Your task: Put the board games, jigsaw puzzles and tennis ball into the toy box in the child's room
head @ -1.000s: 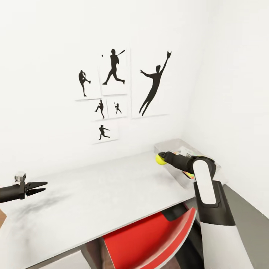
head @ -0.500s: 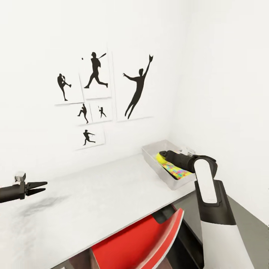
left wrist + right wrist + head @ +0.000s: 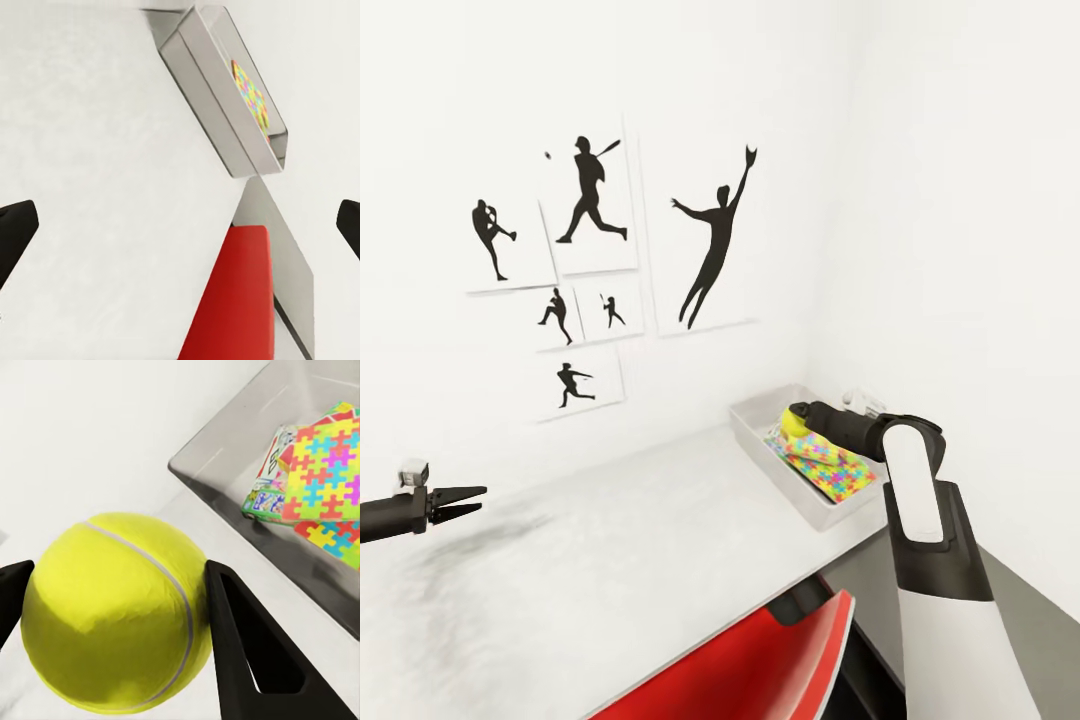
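— Where's the tennis ball [image 3: 795,419]?
— Pinched in the right gripper [image 3: 112,622], over the toy box [image 3: 760,447].
— Best way?
— Lower beside the jigsaw puzzles [image 3: 822,462], then release. Left gripper [image 3: 465,501] idles, slightly parted, empty.

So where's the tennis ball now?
The tennis ball sits between the right gripper's fingers, by the toy box's rim at the table's right end.

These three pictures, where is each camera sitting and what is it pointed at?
Head view: high on the robot, looking down over the table; both arms show, right gripper above the toy box.
Left wrist view: on the left arm, facing the table, the toy box and a red chair; dark fingertips at the edges.
Right wrist view: between the fingers holding the tennis ball.
All share the toy box and jigsaw puzzles.
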You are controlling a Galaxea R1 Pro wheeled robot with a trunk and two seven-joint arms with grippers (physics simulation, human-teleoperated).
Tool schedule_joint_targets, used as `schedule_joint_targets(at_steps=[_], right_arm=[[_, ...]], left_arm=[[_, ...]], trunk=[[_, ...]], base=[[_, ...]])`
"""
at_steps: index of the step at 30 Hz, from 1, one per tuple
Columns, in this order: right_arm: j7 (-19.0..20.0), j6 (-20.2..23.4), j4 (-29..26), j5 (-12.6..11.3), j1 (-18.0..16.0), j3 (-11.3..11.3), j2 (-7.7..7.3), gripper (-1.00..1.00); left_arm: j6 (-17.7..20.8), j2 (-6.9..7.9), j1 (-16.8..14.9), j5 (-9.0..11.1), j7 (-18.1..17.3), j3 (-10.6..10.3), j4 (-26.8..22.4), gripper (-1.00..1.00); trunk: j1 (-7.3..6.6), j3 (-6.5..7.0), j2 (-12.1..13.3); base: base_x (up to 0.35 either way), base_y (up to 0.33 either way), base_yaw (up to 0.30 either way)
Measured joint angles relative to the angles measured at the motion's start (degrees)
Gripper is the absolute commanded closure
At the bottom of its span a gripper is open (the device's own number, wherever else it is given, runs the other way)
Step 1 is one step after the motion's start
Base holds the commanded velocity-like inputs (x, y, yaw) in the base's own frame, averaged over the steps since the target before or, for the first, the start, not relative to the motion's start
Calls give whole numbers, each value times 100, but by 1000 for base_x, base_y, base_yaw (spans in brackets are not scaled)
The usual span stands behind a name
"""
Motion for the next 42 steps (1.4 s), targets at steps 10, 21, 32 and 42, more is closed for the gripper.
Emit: schedule_joint_targets(at_steps=[10,21,32,42], right_arm=[[0,-10,0,5,6,0,1,100],[-7,-13,4,9,50,3,2,100],[-7,-6,22,5,31,-1,5,100],[-1256,51,251,-3,-399,43,35,100]], left_arm=[[0,0,0,2,0,0,0,-100],[0,0,1,2,0,0,0,-100],[0,0,9,2,0,-4,2,-100],[0,0,9,2,0,-7,1,-100]], trunk=[[0,-54,0],[-1,-56,0],[1,-56,0],[1,-56,0]], base=[[115,33,0],[100,1,0],[76,-7,0],[1,0,0]])
